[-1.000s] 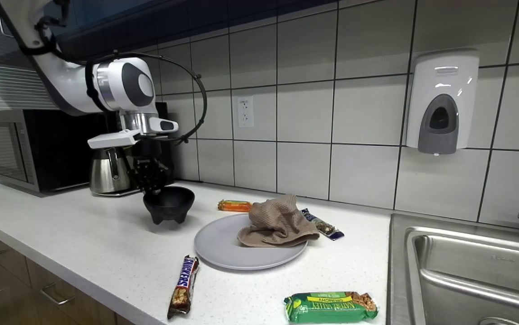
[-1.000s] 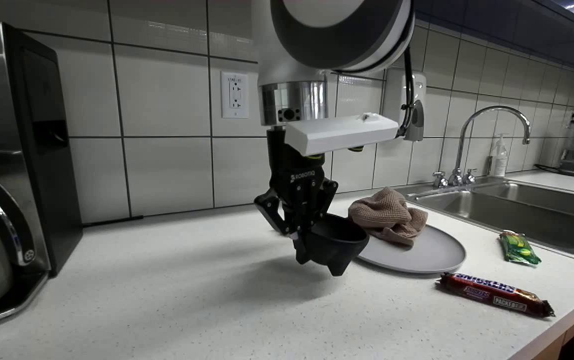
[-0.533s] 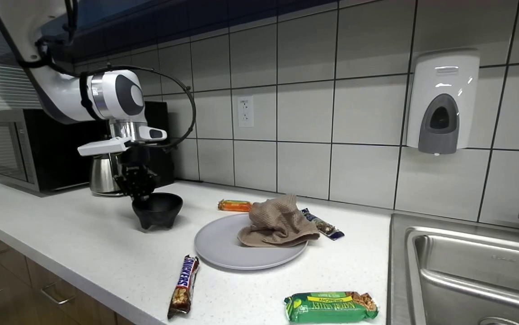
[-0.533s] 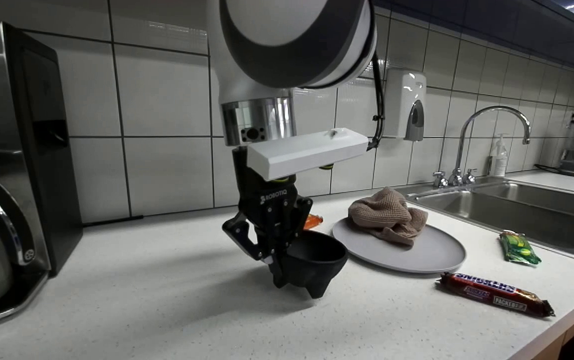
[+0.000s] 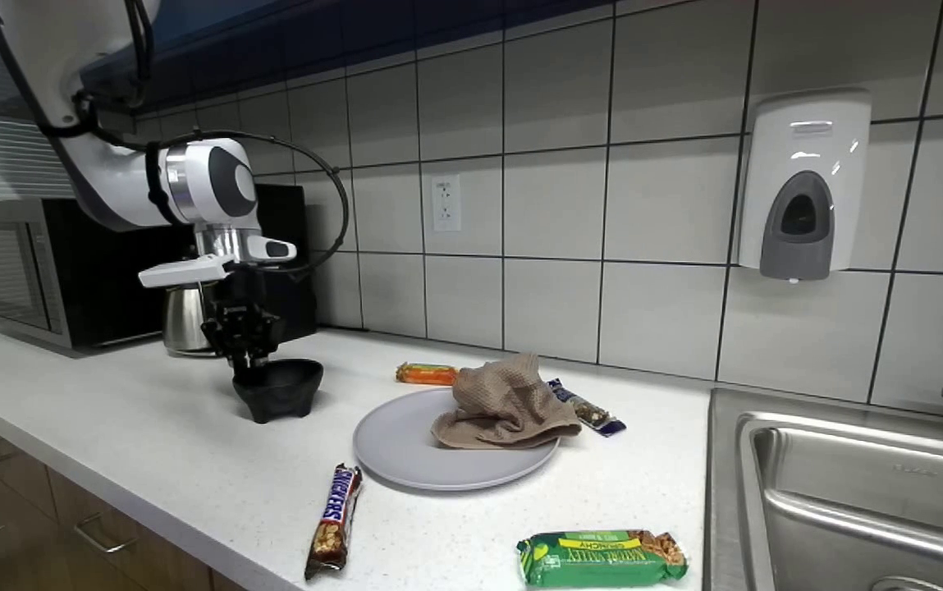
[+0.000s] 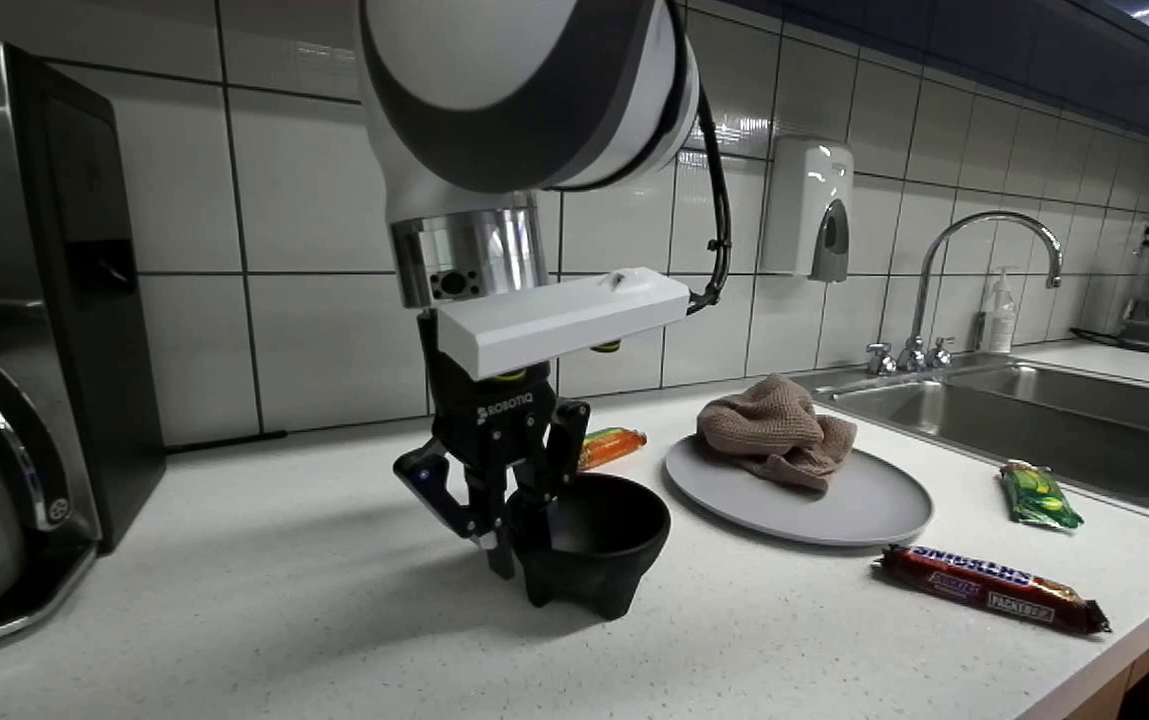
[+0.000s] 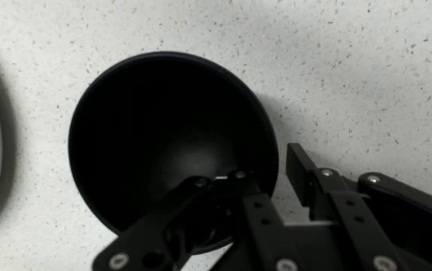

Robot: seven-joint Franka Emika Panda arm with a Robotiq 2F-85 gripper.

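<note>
A white, dark-speckled counter [image 5: 192, 468] spans both exterior views, with a smooth steel sink [image 5: 727, 492] set into it at the right. At the far left in an exterior view, a black-sided microwave [image 5: 110, 279] stands near a rounded steel jug [image 5: 185, 322]. A flat, round grey plate [image 5: 409, 460] carries a crumpled brown cloth [image 5: 508, 402] with a waffle weave. The black gripper [image 7: 270, 171] has its jaws parted astride one wall of a black bowl [image 6: 594, 575]: a finger reaches down inside, the other stands outside, a gap showing between it and the rim. The bowl, round, smooth and matte, sits upright on stubby feet on the counter, left of the plate in both exterior views. Around the plate in an exterior view lie, glossily wrapped, a green bar [image 5: 602, 562] near right, a Snickers bar [image 5: 333, 525] near left, an orange bar [image 5: 426, 374] on the far side and a blue-ended bar [image 5: 590, 410] far right.
</note>
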